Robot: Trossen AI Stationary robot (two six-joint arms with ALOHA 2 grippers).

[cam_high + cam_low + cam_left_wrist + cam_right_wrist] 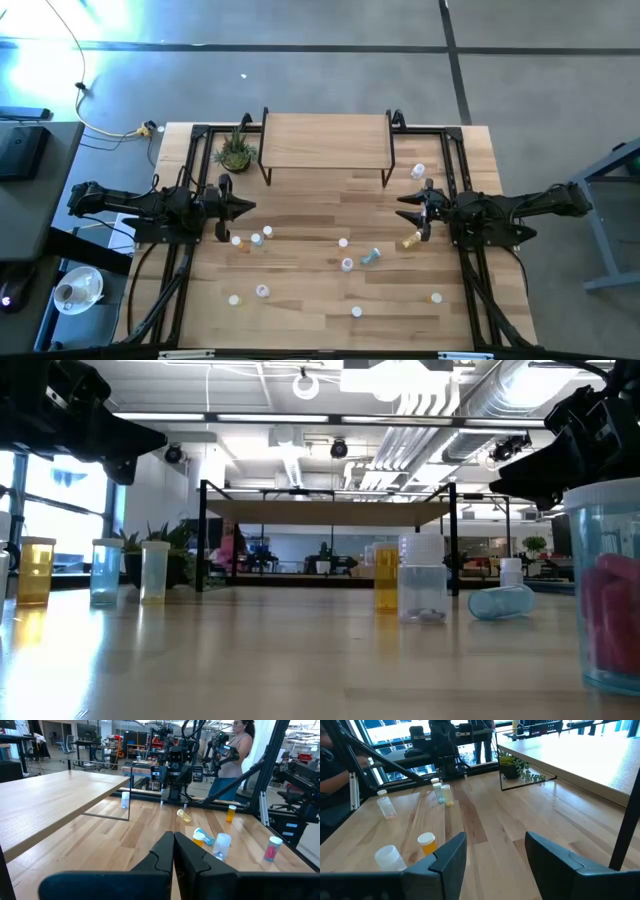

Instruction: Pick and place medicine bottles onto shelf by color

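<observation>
While the medicine bottles (347, 264) are lying scattered over the near and middle desk (310, 300), nothing is being held: the left gripper (238, 208) is hovering with jaws shut and empty, the right gripper (412, 209) with jaws part open, seemingly readying a pick. Beyond, the shelf (326, 141) is standing bare.

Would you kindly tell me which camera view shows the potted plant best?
The high view: the potted plant shows whole beside the shelf. The right wrist view shows it larger but under the shelf's edge; the low view shows only distant leaves; the left wrist view misses it.
</observation>
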